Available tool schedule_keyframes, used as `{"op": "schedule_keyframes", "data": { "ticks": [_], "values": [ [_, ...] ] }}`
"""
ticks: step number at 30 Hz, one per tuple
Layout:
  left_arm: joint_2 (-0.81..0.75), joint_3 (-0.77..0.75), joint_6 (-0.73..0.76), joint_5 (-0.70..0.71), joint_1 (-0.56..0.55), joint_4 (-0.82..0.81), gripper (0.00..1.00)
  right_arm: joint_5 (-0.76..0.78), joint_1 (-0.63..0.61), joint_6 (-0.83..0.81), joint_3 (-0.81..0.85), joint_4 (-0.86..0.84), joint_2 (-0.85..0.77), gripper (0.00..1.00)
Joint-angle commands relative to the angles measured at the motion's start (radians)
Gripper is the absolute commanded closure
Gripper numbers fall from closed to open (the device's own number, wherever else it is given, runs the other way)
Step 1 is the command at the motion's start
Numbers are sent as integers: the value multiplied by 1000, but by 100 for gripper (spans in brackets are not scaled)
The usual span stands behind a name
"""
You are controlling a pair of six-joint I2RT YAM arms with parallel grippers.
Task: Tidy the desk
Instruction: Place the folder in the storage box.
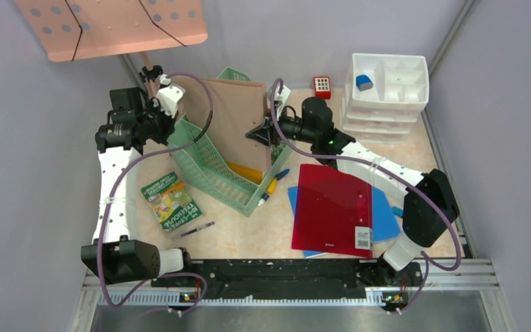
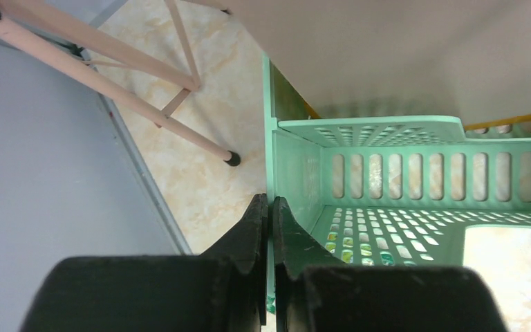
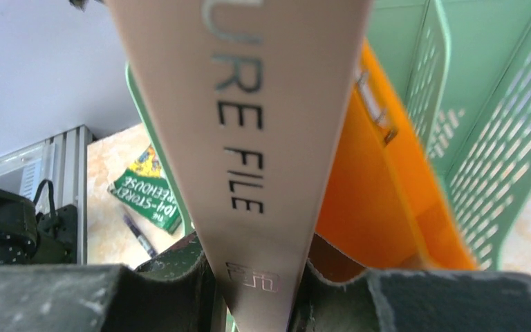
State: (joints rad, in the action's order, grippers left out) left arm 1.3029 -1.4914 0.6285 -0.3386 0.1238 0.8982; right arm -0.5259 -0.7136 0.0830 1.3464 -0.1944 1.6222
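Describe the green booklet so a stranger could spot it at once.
Start at the mint-green file rack in the middle of the desk. The booklet lies flat just left of it. Unlike the thin dark pen beside it, its green cover carries colourful print.

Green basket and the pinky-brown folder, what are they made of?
The green basket looks like moulded plastic, smooth and slightly shiny: thin stiff walls with even rows of slots. The pinky-brown folder seems to be matte plastic or coated card, I cannot tell which; its spine bears shiny stamped letters.
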Motion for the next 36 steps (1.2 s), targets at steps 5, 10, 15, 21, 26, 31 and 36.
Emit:
{"op": "schedule_keyframes", "data": {
  "ticks": [5, 10, 15, 21, 26, 31, 36],
  "values": [
    [60, 41, -149, -205, -18, 146, 100, 16, -2, 152, -218, -478, -91, 100],
    [55, 43, -170, -207, -18, 139, 100, 36, 5, 149, -291, -553, -116, 100],
    [51, 25, -170, -193, -18, 150, 100, 45, 5, 127, -330, -612, -122, 100],
    [46, 16, -162, -179, -18, 161, 100, 56, 5, 101, -367, -662, -108, 100],
    [44, 7, -161, -183, -18, 165, 100, 74, 3, 81, -422, -741, -92, 100],
    [49, 1, -158, -183, -18, 167, 100, 85, -1, 53, -477, -791, -83, 100],
    [47, -3, -154, -179, -17, 170, 100, 87, -8, 59, -493, -818, -50, 100]
  ]
}}
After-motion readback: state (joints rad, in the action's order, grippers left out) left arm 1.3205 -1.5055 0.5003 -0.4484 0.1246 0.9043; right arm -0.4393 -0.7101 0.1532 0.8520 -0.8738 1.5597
